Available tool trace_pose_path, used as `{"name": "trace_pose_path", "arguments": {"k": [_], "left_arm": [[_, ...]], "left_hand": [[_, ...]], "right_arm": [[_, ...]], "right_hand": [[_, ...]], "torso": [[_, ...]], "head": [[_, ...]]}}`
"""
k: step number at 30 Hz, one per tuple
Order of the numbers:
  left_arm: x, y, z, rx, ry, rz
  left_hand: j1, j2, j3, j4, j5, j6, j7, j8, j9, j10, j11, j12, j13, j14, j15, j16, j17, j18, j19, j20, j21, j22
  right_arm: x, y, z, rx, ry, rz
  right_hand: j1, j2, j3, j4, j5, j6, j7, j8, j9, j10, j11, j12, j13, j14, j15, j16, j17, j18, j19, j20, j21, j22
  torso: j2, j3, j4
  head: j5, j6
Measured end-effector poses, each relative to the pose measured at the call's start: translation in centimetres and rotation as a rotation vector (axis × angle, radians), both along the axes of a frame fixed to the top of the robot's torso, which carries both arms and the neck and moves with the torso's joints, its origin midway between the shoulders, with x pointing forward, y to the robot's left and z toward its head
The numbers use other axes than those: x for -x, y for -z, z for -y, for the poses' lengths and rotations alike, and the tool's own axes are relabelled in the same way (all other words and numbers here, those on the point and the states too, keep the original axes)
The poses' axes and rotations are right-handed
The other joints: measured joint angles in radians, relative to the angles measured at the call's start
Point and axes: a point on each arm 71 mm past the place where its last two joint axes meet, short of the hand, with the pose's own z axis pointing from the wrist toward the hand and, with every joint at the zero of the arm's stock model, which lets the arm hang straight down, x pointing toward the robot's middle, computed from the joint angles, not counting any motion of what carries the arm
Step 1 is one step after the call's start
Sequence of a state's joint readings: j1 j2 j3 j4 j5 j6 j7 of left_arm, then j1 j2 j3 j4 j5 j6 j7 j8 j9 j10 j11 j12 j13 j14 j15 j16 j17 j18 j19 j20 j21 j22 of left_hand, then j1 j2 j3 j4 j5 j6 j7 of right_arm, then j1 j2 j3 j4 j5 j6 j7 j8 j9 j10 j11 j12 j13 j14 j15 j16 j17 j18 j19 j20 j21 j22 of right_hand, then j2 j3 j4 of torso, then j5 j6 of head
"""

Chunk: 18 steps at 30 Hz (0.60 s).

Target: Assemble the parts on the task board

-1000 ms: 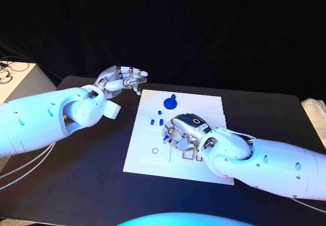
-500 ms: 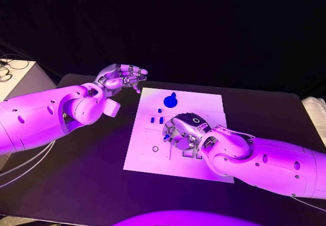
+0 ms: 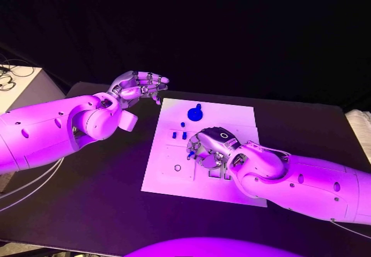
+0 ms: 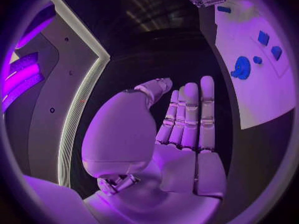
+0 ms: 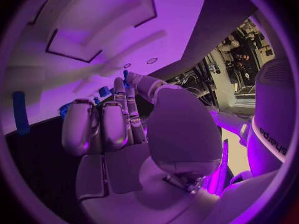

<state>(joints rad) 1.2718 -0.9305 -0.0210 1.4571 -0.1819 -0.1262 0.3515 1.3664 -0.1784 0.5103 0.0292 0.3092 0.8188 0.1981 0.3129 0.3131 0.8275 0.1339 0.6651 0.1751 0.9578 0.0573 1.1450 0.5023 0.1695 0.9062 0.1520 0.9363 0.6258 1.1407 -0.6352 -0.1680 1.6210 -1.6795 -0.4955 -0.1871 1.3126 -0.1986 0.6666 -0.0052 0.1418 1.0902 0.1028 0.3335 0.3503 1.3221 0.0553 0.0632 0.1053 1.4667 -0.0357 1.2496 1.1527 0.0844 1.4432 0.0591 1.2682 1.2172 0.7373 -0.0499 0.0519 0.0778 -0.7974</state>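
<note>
the board (image 3: 232,120), a white plate, lies at the centre of the frame on the black table (image 3: 93,193). the right hand (image 3: 210,147) reaches in from the lower right and rests low over the board's middle, fingers curled down; a small blue part (image 3: 189,156) shows at its fingertips, but whether it is pinched cannot be told. the left hand (image 3: 139,87) hangs at the upper left, off the board's far left corner, holding nothing; the wrist camera shows its fingers (image 4: 190,114) straight and side by side. a round blue part (image 3: 194,113) sits near the board's top edge, above two small blue blocks (image 3: 178,135) just left of the right hand.
</note>
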Motion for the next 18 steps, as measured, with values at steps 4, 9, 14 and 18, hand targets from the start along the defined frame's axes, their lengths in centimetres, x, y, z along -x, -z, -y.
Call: {"name": "trace_pose_path", "arguments": {"k": [4,9,14,18], "left_arm": [[0.0,0.01,0.0,0.0,0.0,0.0],[-0.01,0.01,0.01,0.0,-0.001,-0.001],[-0.02,0.02,0.02,0.0,-0.001,-0.001],[-0.06,0.03,0.06,-0.001,-0.001,-0.002]], "left_hand": [[0.0,0.0,0.0,0.0,0.0,0.0,0.0,0.0,0.0,0.0,0.0,0.0,0.0,0.0,0.0,0.0,0.0,0.0,0.0,0.0,0.0,0.0],[0.0,0.0,0.0,0.0,0.0,0.0,0.0,0.0,0.0,-0.004,-0.004,0.0,-0.001,0.0,0.0,0.0,0.0,0.0,0.0,0.0,0.0,-0.001],[0.0,0.0,0.0,0.0,0.0,0.0,0.0,0.0,0.0,-0.004,-0.004,0.0,-0.001,0.0,0.0,0.0,0.0,0.0,0.0,0.0,0.0,-0.001],[0.0,0.0,0.0,0.0,0.0,0.0,0.0,0.0,0.0,-0.004,-0.004,0.0,-0.001,0.0,0.0,0.0,0.0,0.0,0.0,0.0,0.0,-0.001]], "right_arm": [[-0.02,0.06,0.0,0.003,0.001,0.0],[0.0,0.12,-0.04,0.006,0.0,-0.001],[0.05,0.17,-0.11,0.008,-0.003,-0.004],[0.09,0.22,-0.22,0.011,-0.006,-0.007]], "right_hand": [[0.0,0.0,0.0,0.0,0.0,0.002,0.002,0.0,0.0,0.0,0.0,-0.002,0.0,0.0,0.0,0.0,0.0,0.0,0.0,0.0,0.0,0.0],[0.0,0.0,0.0,0.0,0.0,0.003,0.004,0.0,0.0,0.0,0.0,-0.003,0.0,0.0,0.0,0.0,0.0,0.0,0.0,0.0,0.0,0.0],[0.0,0.0,0.0,0.0,0.0,0.002,0.005,-0.001,0.001,0.0,0.0,-0.003,0.001,0.0,0.0,0.0,0.0,0.0,0.0,0.0,0.0,0.0],[0.0,0.0,0.0,0.0,-0.001,0.002,0.005,-0.001,0.002,0.0,0.0,-0.004,0.001,0.0,0.0,0.0,0.0,0.0,0.0,0.0,0.0,0.0]], "torso": [[0.0,0.0005,-0.001],[0.0,0.0008,-0.0023],[0.0,0.0008,-0.0028],[-0.001,0.0009,-0.0019]], "head": [[0.002,-0.001],[0.004,-0.002],[0.006,-0.003],[0.006,-0.006]]}}
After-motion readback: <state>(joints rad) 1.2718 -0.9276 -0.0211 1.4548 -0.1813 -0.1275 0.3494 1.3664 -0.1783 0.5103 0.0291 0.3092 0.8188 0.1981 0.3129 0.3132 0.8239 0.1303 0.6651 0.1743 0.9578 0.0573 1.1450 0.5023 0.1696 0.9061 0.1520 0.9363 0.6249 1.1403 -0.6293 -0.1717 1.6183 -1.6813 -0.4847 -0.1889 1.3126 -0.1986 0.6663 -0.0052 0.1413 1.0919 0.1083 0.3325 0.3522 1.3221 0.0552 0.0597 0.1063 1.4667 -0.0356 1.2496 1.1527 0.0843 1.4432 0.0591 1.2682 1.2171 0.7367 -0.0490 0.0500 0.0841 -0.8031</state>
